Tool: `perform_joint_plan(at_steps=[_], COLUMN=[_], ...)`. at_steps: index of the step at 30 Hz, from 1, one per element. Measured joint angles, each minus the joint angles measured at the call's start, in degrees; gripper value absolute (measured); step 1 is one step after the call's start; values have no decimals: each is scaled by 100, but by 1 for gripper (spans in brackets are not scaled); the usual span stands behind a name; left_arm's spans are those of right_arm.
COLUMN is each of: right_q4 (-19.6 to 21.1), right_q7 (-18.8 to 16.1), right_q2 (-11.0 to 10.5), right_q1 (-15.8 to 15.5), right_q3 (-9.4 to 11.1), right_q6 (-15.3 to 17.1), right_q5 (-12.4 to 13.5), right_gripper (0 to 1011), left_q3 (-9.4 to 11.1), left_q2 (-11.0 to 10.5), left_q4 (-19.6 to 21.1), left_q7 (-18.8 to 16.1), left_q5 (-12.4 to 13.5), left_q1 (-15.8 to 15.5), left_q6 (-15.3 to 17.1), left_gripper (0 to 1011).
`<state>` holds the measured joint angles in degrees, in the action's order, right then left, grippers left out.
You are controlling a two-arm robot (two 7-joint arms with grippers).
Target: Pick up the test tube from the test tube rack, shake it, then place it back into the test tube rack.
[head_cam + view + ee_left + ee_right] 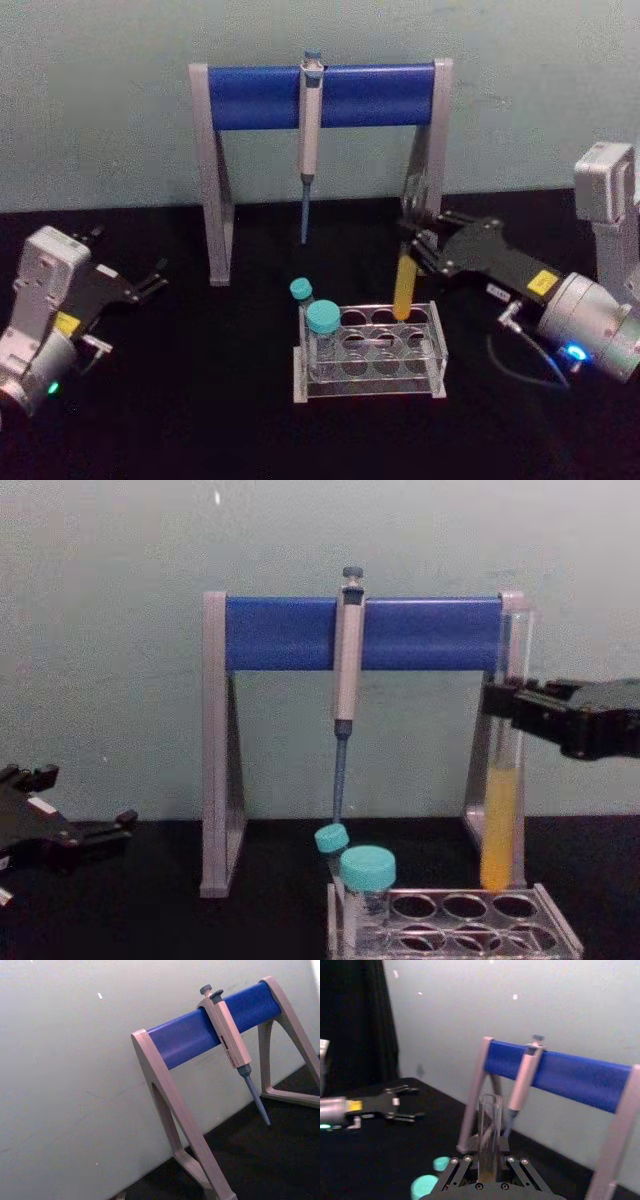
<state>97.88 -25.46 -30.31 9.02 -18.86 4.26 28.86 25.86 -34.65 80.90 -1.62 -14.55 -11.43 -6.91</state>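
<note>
While the black right gripper (415, 240), right of centre, is clamping the long clear glass test tube (404, 285) of yellow liquid upright just above the low clear plastic rack (370, 392), reinsertion is apparently waiting to be done, and the left gripper (153, 280) is idling, fingers spread, lower left.

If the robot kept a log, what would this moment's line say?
right gripper: shut on test tube, upright | tube bottom: at back row of test tube rack | left gripper: open, parked left
</note>
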Motion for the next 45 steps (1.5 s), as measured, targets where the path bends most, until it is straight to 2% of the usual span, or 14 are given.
perform_joint_plan(at_steps=[6,11,17,23,35,45], right_q4=[-67,-311,-585,-685,-565,-109], right_q7=[-129,-130,6,144,245,157], right_q2=[122,324,481,497,401,167], right_q1=[108,392,672,755,636,234], right_q3=[-161,-303,-322,-269,-166,-77], right_q6=[-2,-99,-171,-149,-91,83], right_q5=[118,117,51,-41,-163,-80], right_gripper=[229,229,229,228,229,229], left_q3=[0,0,0,0,0,0], left_q2=[0,0,0,0,0,0], left_q4=[0,0,0,0,0,0], left_q7=[0,0,0,0,0,0], left_q5=[0,0,0,0,0,0], left_q1=[0,0,0,0,0,0], left_q6=[0,0,0,0,0,0], left_gripper=[1001,1001,1001,1001,1001,1001])
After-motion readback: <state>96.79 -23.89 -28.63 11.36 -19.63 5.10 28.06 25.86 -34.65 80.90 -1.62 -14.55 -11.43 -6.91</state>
